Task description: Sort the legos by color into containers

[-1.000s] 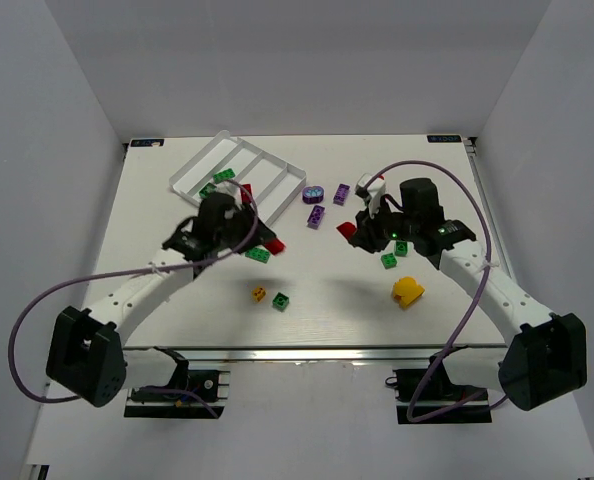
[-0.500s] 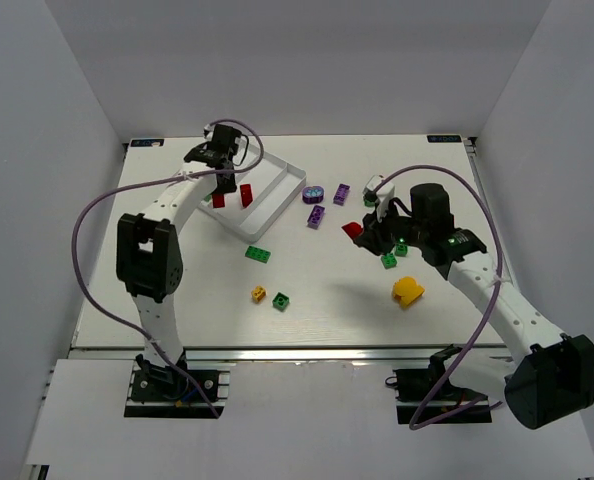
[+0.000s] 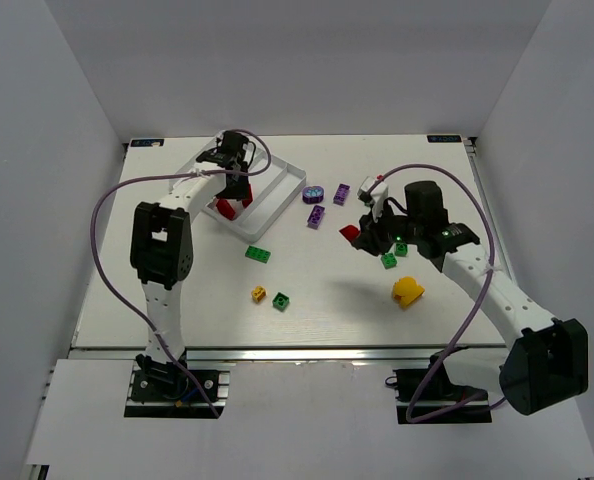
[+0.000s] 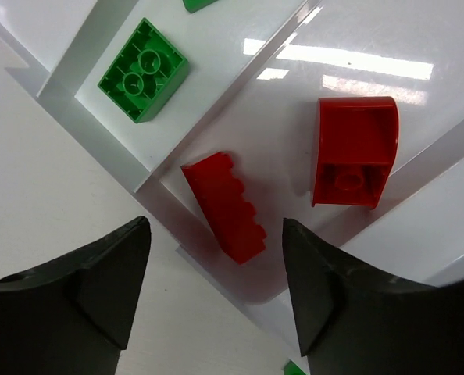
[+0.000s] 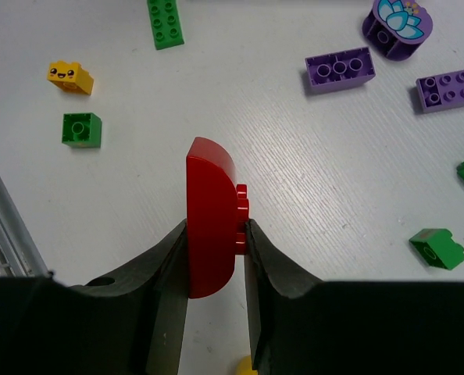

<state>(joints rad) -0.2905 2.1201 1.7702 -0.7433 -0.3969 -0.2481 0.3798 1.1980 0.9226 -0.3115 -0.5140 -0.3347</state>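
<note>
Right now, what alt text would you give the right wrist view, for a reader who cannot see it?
The right gripper holds a red brick over the white table. Loose bricks lie around it: two green bricks and a yellow brick at the left, three purple bricks at the upper right, two more green ones at the right.

The top view looks down from above and behind onto the whole table (image 3: 327, 310). Both wrist views sit close, facing down — left shares the tray (image 4: 83, 58), right the red brick (image 5: 210, 226) and purple bricks (image 5: 338, 69).
</note>
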